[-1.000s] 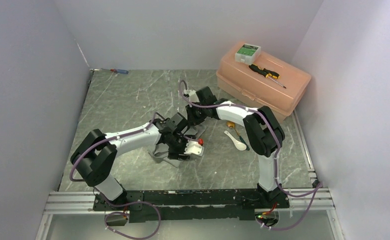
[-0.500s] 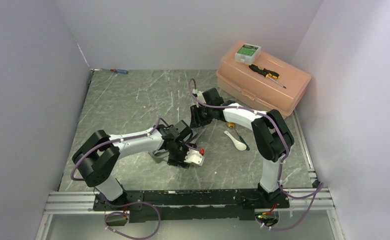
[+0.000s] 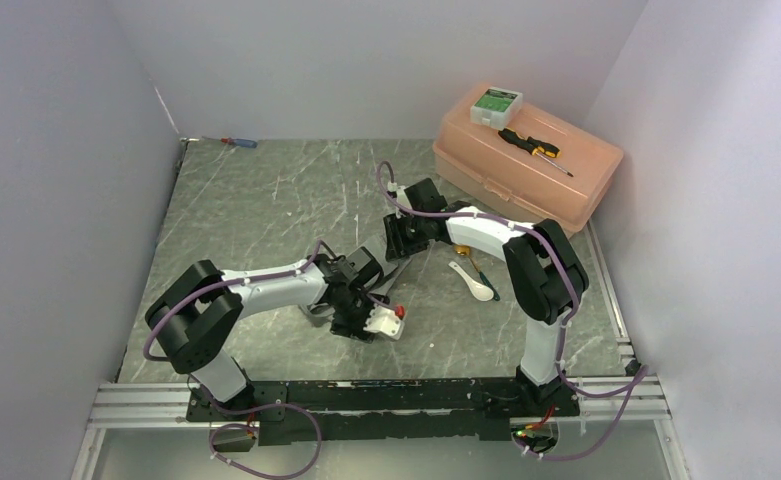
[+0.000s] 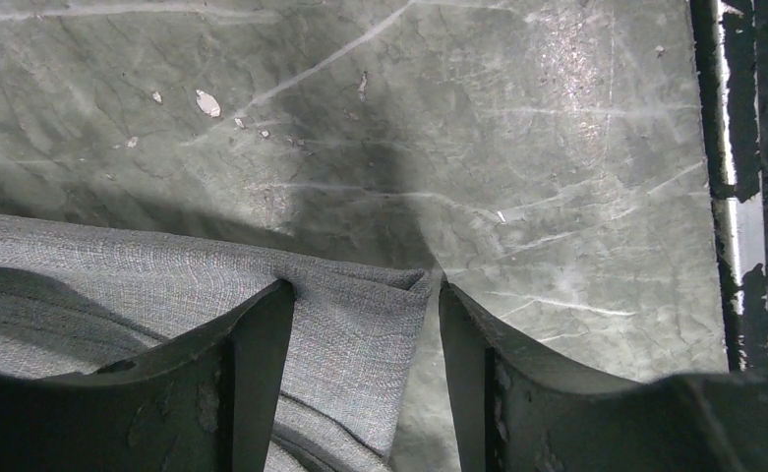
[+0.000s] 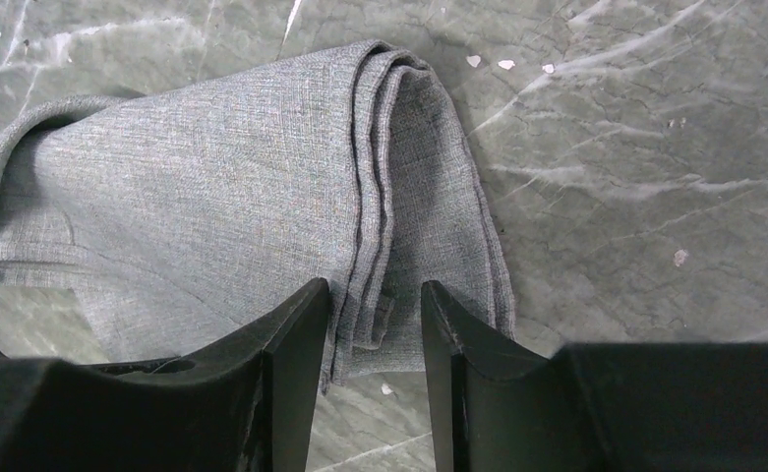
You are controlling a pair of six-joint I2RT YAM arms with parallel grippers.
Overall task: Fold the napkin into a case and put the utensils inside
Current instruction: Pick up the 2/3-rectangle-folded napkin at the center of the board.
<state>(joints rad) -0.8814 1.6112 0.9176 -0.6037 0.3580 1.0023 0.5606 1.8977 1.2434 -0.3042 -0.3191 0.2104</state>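
- Lying in loose folds mid-way across the grey marbled counter (image 3: 266, 200), the soft plain grey cloth napkin (image 5: 222, 197) sits between both arms.
- At one corner of it the left tool (image 4: 365, 295) has its jaws apart, the corner between them.
- Over the layered folded edge the right tool (image 5: 375, 295) also has its jaws apart.
- To the right, the white short-handled soup spoon (image 3: 474, 283) and the gold-bronze round-bowled spoon (image 3: 461, 248) lie on bare counter.

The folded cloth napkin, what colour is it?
Plain grey. The soft folded cloth napkin shows best in the right wrist view.
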